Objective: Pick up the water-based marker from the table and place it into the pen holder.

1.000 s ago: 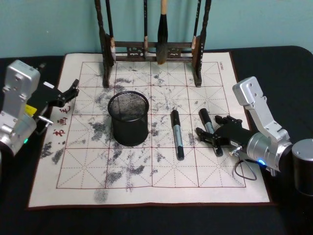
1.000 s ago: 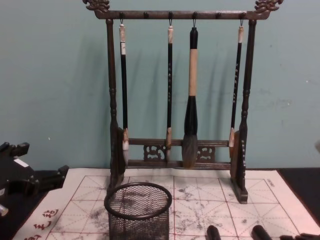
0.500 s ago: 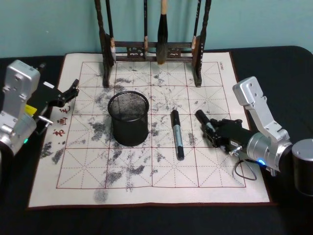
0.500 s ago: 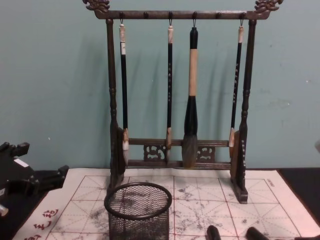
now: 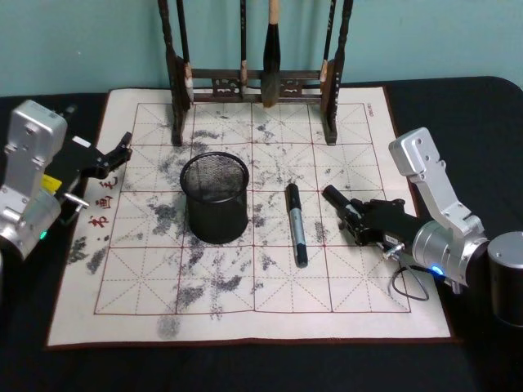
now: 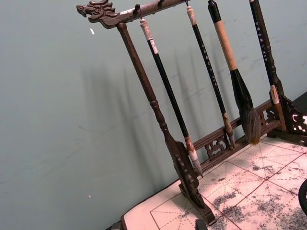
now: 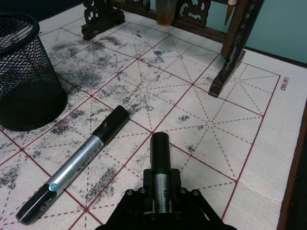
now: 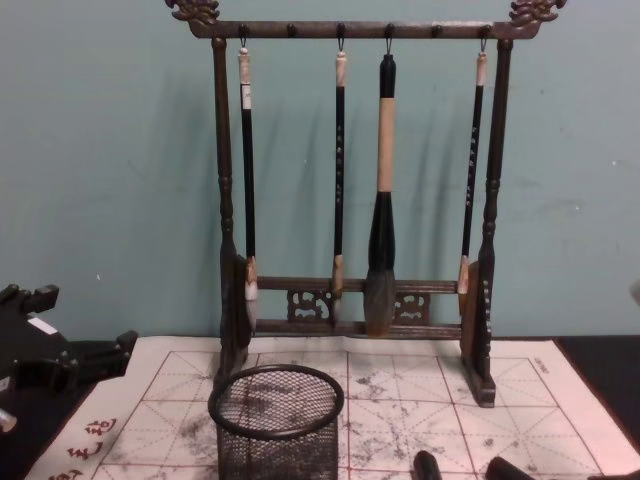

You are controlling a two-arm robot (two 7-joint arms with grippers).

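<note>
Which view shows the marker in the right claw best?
Right wrist view: the marker runs out of the right claw, cap end plain. Head view shows it small and slanted; chest view catches just its tip; left wrist view faces the brush rack.

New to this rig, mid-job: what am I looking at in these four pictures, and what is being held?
Two robot arms with grippers work over an ink-stained mat. The head view looks down from above, the chest view looks forward from lower down, and each wrist view rides on its arm. The right gripper is shut on one marker. A second marker lies on the mat, between it and the pen holder. The brush rack stands behind. The left gripper is parked at the mat's left edge.
</note>
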